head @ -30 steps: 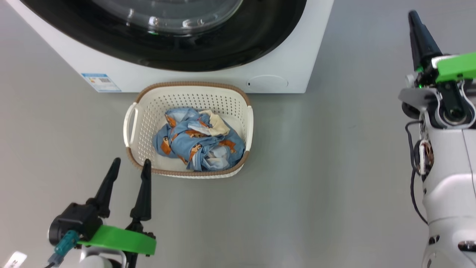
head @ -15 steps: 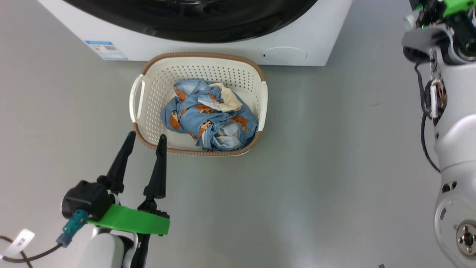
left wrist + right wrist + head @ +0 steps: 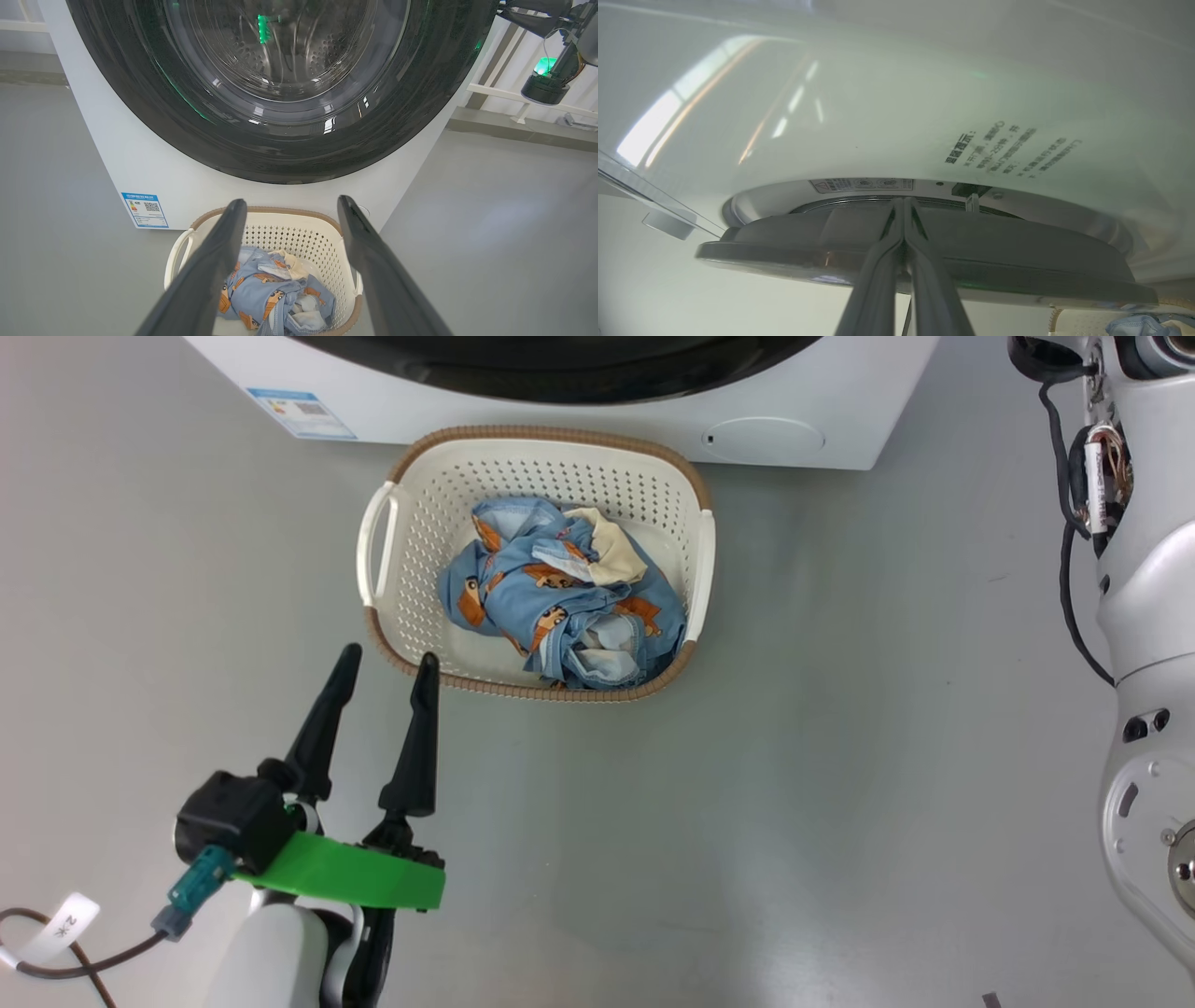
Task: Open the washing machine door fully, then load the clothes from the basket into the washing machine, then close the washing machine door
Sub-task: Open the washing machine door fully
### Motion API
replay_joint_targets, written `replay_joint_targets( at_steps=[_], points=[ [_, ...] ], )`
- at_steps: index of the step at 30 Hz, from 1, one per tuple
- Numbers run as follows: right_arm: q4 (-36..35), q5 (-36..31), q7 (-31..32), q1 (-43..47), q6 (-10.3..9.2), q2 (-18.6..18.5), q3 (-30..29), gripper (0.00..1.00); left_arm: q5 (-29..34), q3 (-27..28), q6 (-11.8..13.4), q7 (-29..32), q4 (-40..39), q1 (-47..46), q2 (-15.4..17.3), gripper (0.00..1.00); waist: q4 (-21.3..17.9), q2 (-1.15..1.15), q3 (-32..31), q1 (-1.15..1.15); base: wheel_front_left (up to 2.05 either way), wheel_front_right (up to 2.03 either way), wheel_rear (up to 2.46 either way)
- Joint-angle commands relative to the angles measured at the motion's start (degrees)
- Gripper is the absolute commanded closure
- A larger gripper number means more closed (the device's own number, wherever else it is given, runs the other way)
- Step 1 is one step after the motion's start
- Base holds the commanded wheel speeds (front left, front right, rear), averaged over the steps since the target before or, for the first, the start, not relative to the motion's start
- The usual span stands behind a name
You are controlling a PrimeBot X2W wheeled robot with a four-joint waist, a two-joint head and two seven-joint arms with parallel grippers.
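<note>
The left hand (image 3: 389, 655) sits low at the lower left of the head view. Its two dark fingers are spread as wide as they go and hold nothing. The tips point toward the near-left corner of the basket (image 3: 551, 431) and stop just short of its brown rim. The right forearm (image 3: 1153, 597) rises along the right edge of the head view, well apart from the basket. In the right wrist view the right hand (image 3: 903, 201) has its fingers pressed flat together with nothing between them. Their tips are at the rim of the washing machine door (image 3: 1017, 261), seen edge-on; I cannot tell whether they touch it. The clothes (image 3: 560, 607) lie bundled in the basket, which stands on the floor (image 3: 840, 784) just in front of the washing machine (image 3: 840, 420), below the door. Bare floor lies open to the left, right and near side of the basket.
</note>
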Motion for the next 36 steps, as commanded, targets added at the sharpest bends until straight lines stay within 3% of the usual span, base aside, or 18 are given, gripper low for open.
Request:
replay_joint_targets(
  at_steps=[1,21,28,36],
  points=[
    [-0.92,-0.90,0.02,-2.51,-0.06,1.50,0.66,1.00,-0.37,1.48,-0.18,-0.52,-1.50,-1.04,1.21,0.00,0.42,0.00,0.35,0.00,0.00,0.00,0.00],
    [11.20,-6.50,0.03,-12.63,-0.06,0.60,-0.55,1.00,-1.83,0.98,-0.18,-0.52,-1.15,-1.39,0.93,0.00,1.81,0.00,2.69,0.00,0.00,0.00,0.00],
    [13.12,-6.02,4.89,-14.28,-0.06,0.63,-0.72,1.00,-2.32,1.62,-0.18,-0.52,-1.72,-1.73,0.92,0.00,2.10,0.00,2.91,0.00,0.00,0.00,0.00],
    [10.66,-3.95,13.06,-12.24,-0.06,0.42,-0.93,1.00,-2.09,2.67,-0.18,-0.52,-2.22,-1.81,0.91,0.00,1.77,0.00,2.54,0.00,0.00,0.00,0.00]
  ],
)
